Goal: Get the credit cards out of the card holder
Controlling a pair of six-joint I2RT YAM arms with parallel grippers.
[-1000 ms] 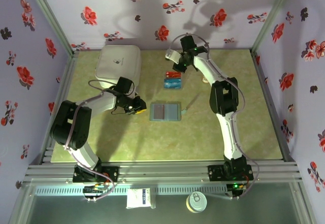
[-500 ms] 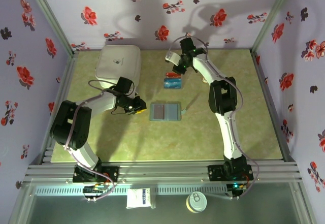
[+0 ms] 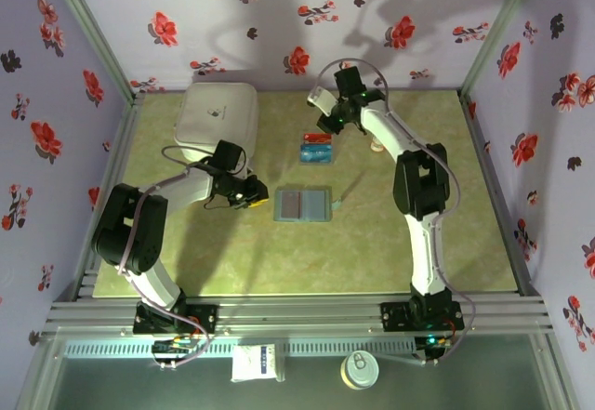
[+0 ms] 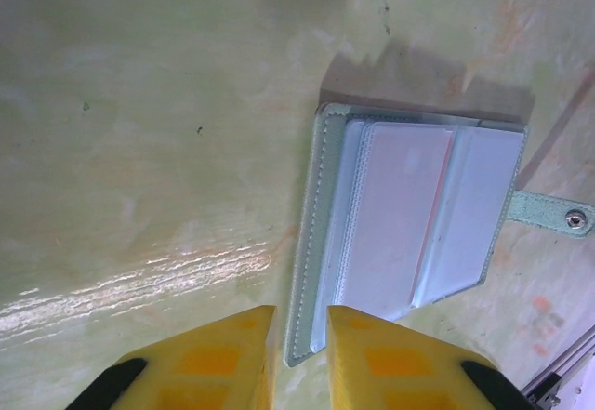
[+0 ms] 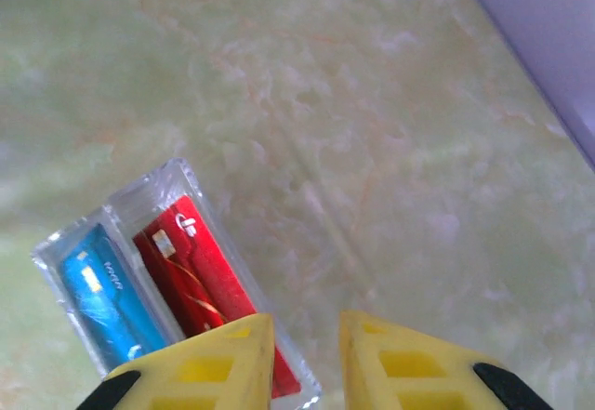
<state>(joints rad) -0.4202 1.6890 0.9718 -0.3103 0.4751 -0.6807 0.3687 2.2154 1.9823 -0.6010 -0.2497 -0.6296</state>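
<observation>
Grey-blue folding card holder [image 4: 409, 215] lay at one o'clock of left pincer [image 4: 299, 336]. Red and teal plastic credit cards [image 5: 186, 271] lay at ten o'clock of right pincer [image 5: 307, 336]. Both pincers were slightly apart and empty.

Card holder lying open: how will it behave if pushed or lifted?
Likely floppy: the card holder looks soft and stitched, so it may fold at the spine. Flat and thin, it should slide, not tip, on the glossy table.

Red card [image 5: 191, 275]: you lose its near end behind the right fingers [image 5: 200, 359].
Holder [image 4: 409, 215]: your frame edge seemingly clips its strap [image 4: 548, 213].
</observation>
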